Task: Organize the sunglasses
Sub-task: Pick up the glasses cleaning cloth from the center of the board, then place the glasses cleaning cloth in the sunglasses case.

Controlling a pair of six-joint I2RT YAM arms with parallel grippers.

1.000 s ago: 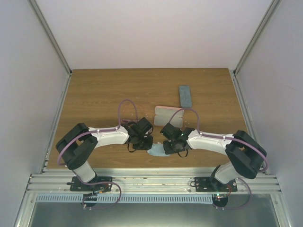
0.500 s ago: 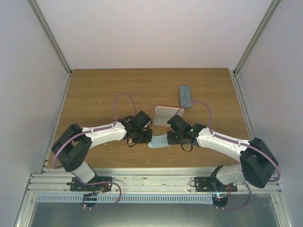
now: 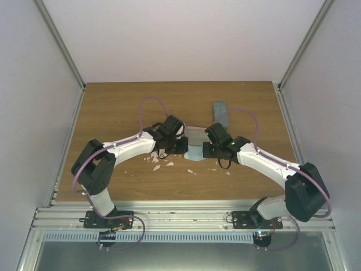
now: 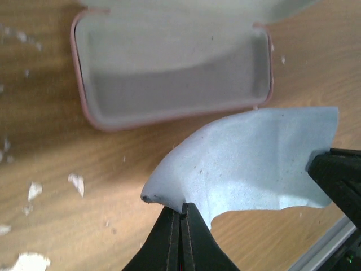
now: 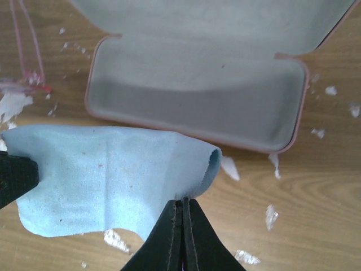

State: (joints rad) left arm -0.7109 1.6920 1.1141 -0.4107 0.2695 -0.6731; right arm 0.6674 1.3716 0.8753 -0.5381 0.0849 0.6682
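Cloth step: left gripper & right gripper jaws each pinch the blue cloth just before the open pink case. Pink sunglasses lie on the desk nearby; black pair unseen. Next prob. needs both arms lowering the cloth into the case together.

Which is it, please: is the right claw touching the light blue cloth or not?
Touching: the right wrist view shows the right claw shut on an edge of the light blue cloth.
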